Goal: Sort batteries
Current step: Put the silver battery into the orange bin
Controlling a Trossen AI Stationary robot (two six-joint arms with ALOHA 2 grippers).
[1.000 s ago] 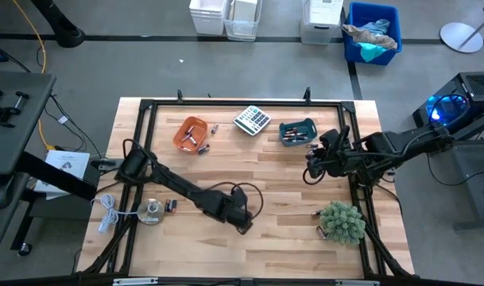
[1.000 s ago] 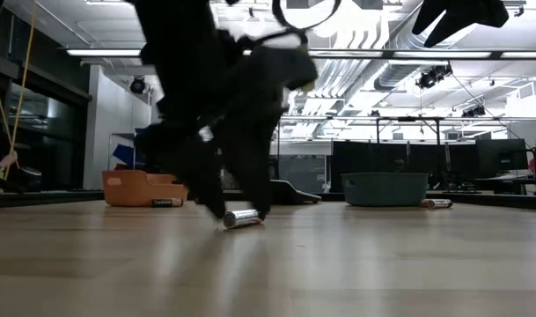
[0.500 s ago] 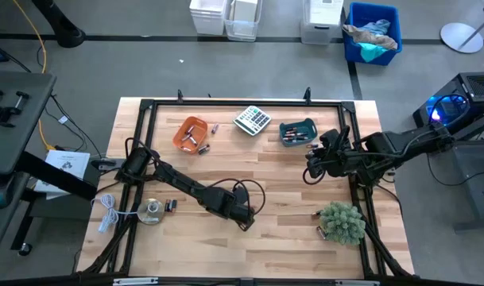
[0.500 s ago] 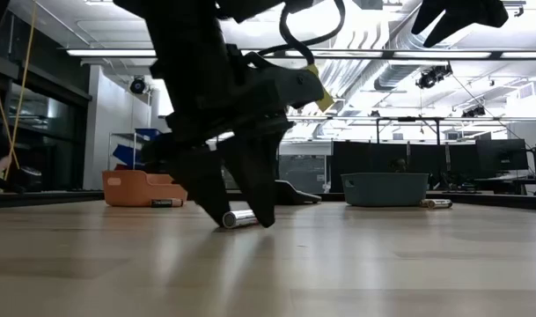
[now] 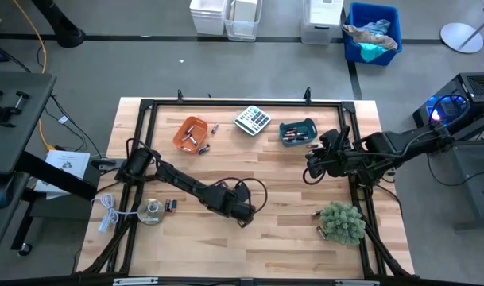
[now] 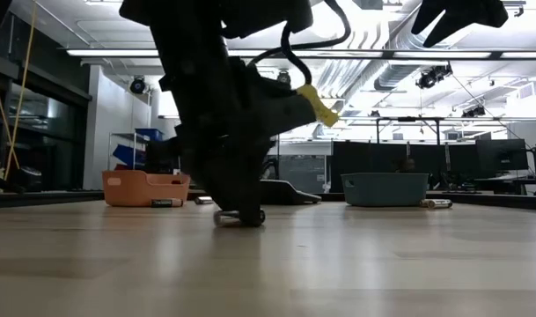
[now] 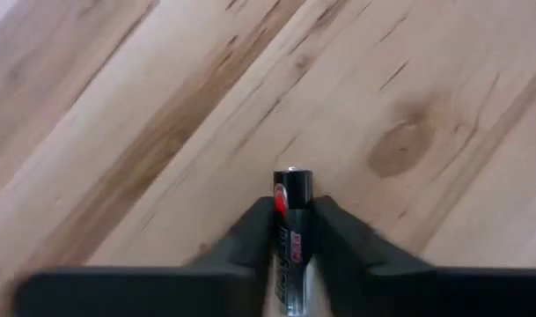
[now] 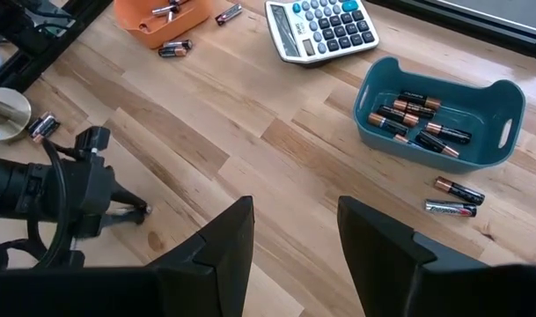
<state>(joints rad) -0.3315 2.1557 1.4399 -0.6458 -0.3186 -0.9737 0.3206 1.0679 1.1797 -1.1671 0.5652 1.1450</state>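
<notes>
Battery [image 7: 291,236] lying flat on wooden bench [image 5: 289,238], mid-front area, clamped between fingers [image 7: 250,239] of left end effector [image 5: 243,220]. Right end effector [image 5: 311,164] hovering near teal bin [image 5: 297,132], fingers apart, holding nothing.

No legible text from my end. Battery [image 7: 291,231] label in the left wrist view is unreadable, and I can't make out the calculator [image 8: 321,26] key markings.

Left pincer [image 7: 290,251] clamped low; right pincer [image 8: 290,233] spread, raised.
</notes>
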